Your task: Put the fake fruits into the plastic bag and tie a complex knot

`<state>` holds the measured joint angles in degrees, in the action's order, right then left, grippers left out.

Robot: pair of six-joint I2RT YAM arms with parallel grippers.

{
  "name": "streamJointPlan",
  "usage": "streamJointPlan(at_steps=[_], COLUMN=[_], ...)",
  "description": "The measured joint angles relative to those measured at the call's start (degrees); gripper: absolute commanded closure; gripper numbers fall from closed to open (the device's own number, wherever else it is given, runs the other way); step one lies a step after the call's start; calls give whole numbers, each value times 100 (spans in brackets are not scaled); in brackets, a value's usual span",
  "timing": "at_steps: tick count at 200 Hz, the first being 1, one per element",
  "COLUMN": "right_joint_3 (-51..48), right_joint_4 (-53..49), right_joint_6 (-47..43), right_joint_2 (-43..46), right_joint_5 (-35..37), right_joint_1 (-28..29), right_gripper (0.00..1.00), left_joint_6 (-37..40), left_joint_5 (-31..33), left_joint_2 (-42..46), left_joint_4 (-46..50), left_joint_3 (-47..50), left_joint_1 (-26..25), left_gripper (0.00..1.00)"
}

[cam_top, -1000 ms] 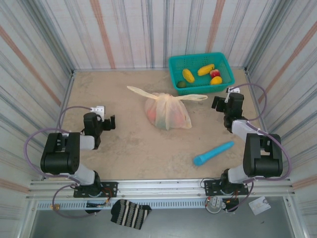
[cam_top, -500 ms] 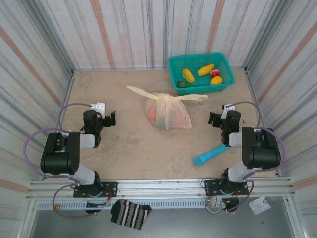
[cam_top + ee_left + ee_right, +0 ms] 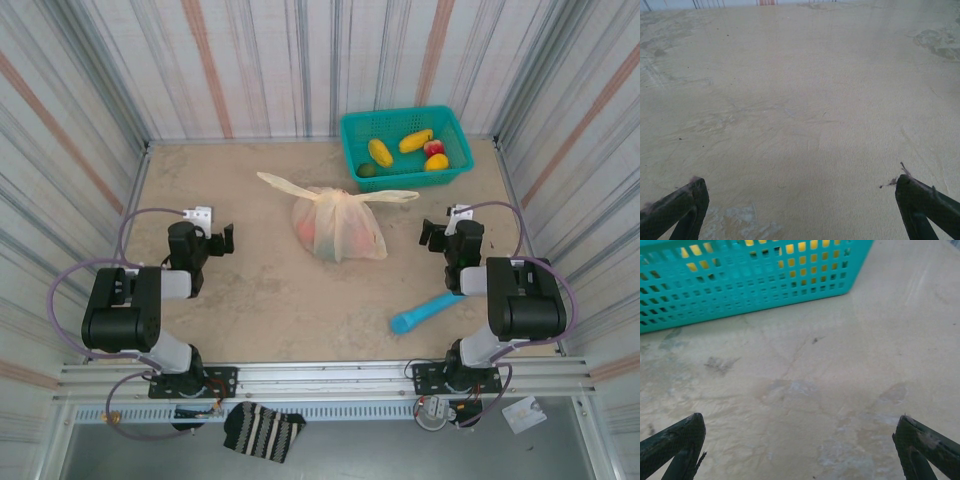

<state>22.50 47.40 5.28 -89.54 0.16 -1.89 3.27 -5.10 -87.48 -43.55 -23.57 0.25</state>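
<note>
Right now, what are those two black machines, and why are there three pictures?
They are two robot arms bolted to a table. Each ends in a two-finger claw. One picture looks down from above. The other two come from cameras on the wrists, so you see the fingertips up close. On the table lie a bag with reddish shapes inside, a teal basket holding fruits, and a blue stick. The left claw and right claw are open and hold nothing.

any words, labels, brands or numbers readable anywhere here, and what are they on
No text can be read in these pictures.
white card at the bottom right: anything on it is too small to read.
plastic bag: a printed pattern, no legible letters.
teal basket: no label seen.
</note>
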Motion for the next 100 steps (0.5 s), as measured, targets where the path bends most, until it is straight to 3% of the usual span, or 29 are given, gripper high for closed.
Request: streamJointPlan(at_steps=[100], right_joint_3=[0], right_joint_4=[-9], right_joint_6=[2], right_joint_2=[0], right_joint_5=[-46], right_joint_1=[-37], right_gripper=[1], left_joint_6=[46], left_joint_5=[68], left_joint_2=[4], left_joint_4=[-2], left_joint_3=[0], left_joint_1=[-118], left_gripper=[1])
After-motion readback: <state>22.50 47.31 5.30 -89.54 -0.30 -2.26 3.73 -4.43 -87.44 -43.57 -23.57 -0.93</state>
